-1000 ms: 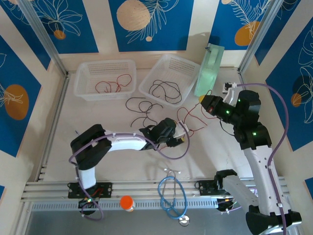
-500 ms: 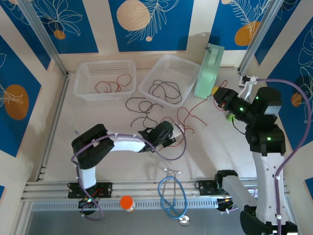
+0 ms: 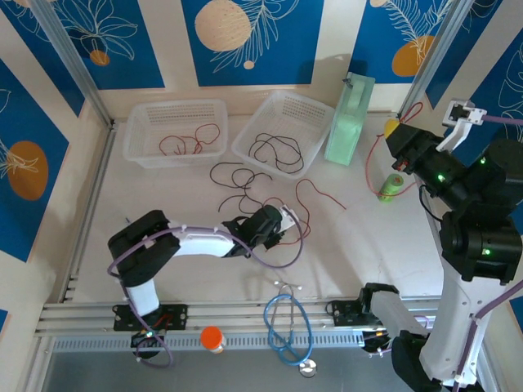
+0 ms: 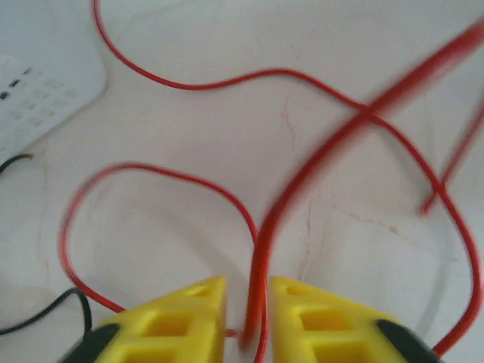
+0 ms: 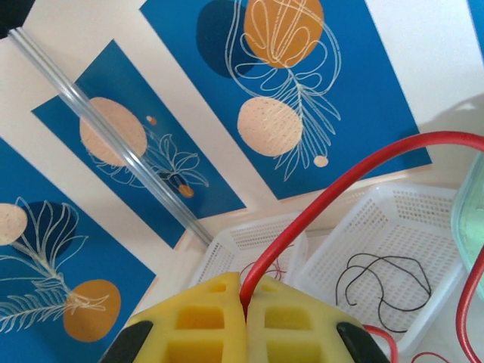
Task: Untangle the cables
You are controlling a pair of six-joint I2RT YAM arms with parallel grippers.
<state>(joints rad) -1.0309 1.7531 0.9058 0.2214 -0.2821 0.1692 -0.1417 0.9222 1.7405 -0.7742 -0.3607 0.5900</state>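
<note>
Your right tool [image 5: 243,291], up at 2 o'clock, pinches a red cable [image 5: 439,138] tight; your left tool [image 4: 248,291] stands slightly parted around a red strand [image 4: 321,153].

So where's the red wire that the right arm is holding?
In the right wrist view the red wire is clamped in the right gripper; seen from above it hangs on the right side, between the mint-green box and a small green bottle.

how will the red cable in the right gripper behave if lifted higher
Probably floppy: the red cable arcs and droops from the shut right gripper. Likely very light, being so thin. May snag where red strands cross near the left gripper.
</note>
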